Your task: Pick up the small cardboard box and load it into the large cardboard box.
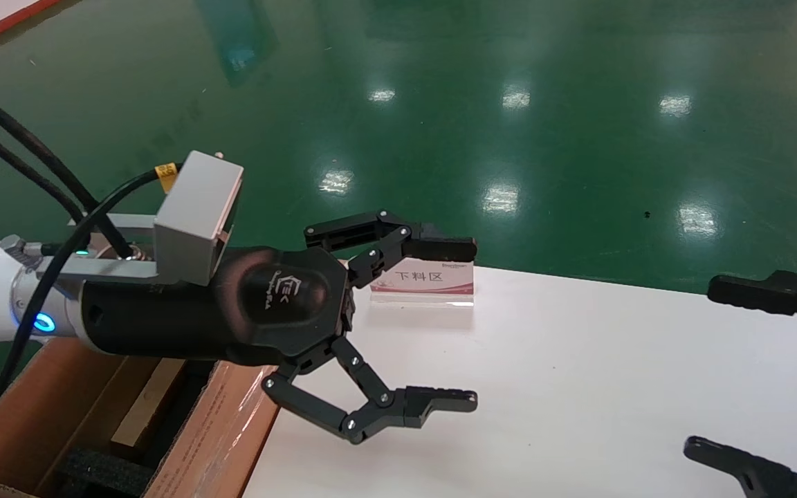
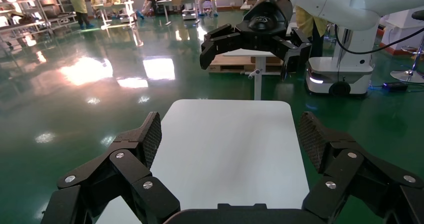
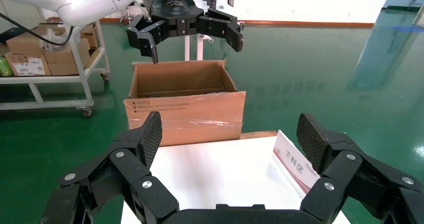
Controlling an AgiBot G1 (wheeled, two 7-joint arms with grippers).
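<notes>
A robot's left claw [image 1: 471, 321] hangs above the white tabletop [image 1: 578, 387], its two black fingers spread wide and holding nothing, just beside the near flap of the large cardboard box [image 1: 222, 429]. That long brown carton stands off the tabletop's left end, open at the top, with clear tape shining on its flap and black foam [image 1: 104, 470] low inside; a pale tan slab lies in it, too hidden to name.

The right claw [image 1: 699, 366] waits at the far right edge of the head view, over the tabletop, fingers likewise spread wide and empty.

The small cardboard box cannot be made out for certain in any view; it is not on the visible stretch of tabletop and not in either claw. A small clear sign stand [image 1: 423, 283] with a red-and-white card sits near the tabletop's far edge, behind the left claw's upper finger. The green workshop floor [image 1: 509, 104] gleams beyond.

Going by the task alone, a slim carton of plain cardboard should prove light and fairly stiff across its flat faces, but apt to give at its tuck-in flaps. The safer hold would be across its thin dimension near the middle, with moderate pressure, since smooth card may slip.
</notes>
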